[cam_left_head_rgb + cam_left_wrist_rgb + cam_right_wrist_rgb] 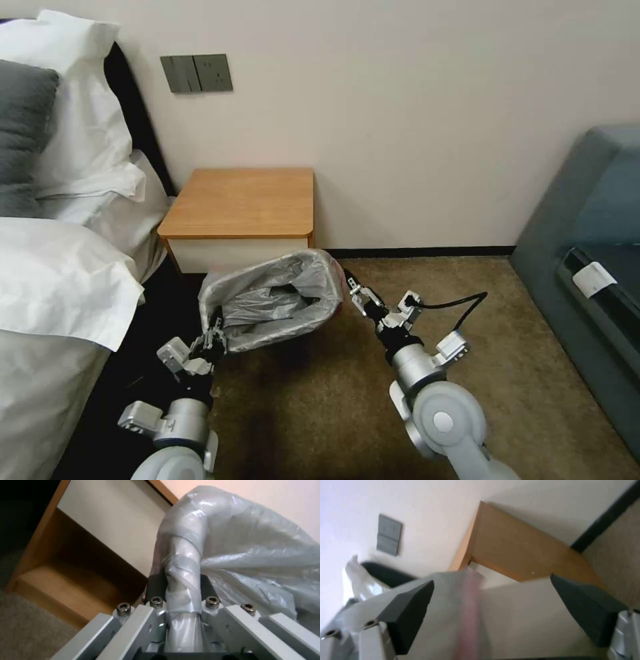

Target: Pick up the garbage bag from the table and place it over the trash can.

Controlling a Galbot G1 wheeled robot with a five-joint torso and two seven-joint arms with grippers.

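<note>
The garbage bag (280,293), grey and crinkly, is draped over the mouth of the trash can, which is held tilted above the carpet just in front of the table (243,200). My left gripper (215,335) is at the can's near-left corner. In the left wrist view it (181,585) is shut on the bag-covered rim (183,562). My right gripper (355,291) is at the can's right side. In the right wrist view it is open (491,581), its fingers (410,610) wide apart around the cream wall of the trash can (526,620) and the bag's pinkish edge (470,610).
A bed with white pillows (60,220) runs along the left, close to my left arm. A blue-grey sofa (587,267) stands at the right. Brown carpet (320,400) lies open between my arms. The wall with a grey switch plate (197,73) rises behind the table.
</note>
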